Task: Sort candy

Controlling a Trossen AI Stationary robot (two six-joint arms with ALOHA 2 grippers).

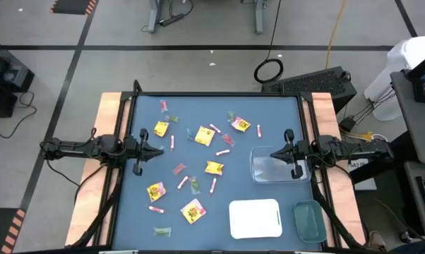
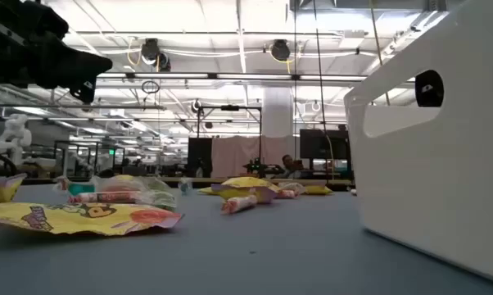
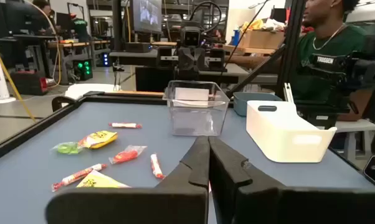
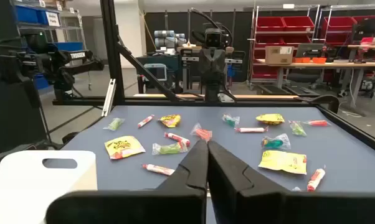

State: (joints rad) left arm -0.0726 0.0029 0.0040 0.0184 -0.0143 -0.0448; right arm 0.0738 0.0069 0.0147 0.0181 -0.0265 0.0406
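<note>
— Candy (image 1: pixel 204 136) first: where do we have it?

— Scattered loose over the blue table (image 1: pixel 269 113), mostly from the centre out toward nine o'clock as we look down on it. We count several yellow packets (image 1: pixel 193 210) — one near seven o'clock, one at the middle, others toward eleven and one o'clock. Thin pink sticks (image 1: pixel 214 185) lie among them, and small green pieces (image 1: pixel 162 231) sit near the six and eleven o'clock edges.

— And our trays?

— All on the three-to-five o'clock side. We see the clear tray (image 1: pixel 272 166) at about three o'clock, the white tray (image 1: pixel 255 218) near five, and the green-tinted tray (image 1: pixel 308 219) just beside it, closer to the corner. None of the three holds any candy that we can make out.

— Where is our left gripper (image 1: pixel 138 150)?

— At nine o'clock, just inside the table edge, above the surface. Its jaws are together with nothing between them; the left wrist camera shows the two dark fingers (image 3: pixel 194 167) pressed flat against each other.

— The right gripper (image 1: pixel 291 153)?

— At three o'clock, over the near edge of the clear tray. Jaws together as well, empty — we see its fingers (image 4: pixel 195 165) meeting in a point, aimed across the candy.

— Anyone around?

— A person in a green shirt (image 3: pixel 327 53) sits beyond the table, past the white tray.
</note>
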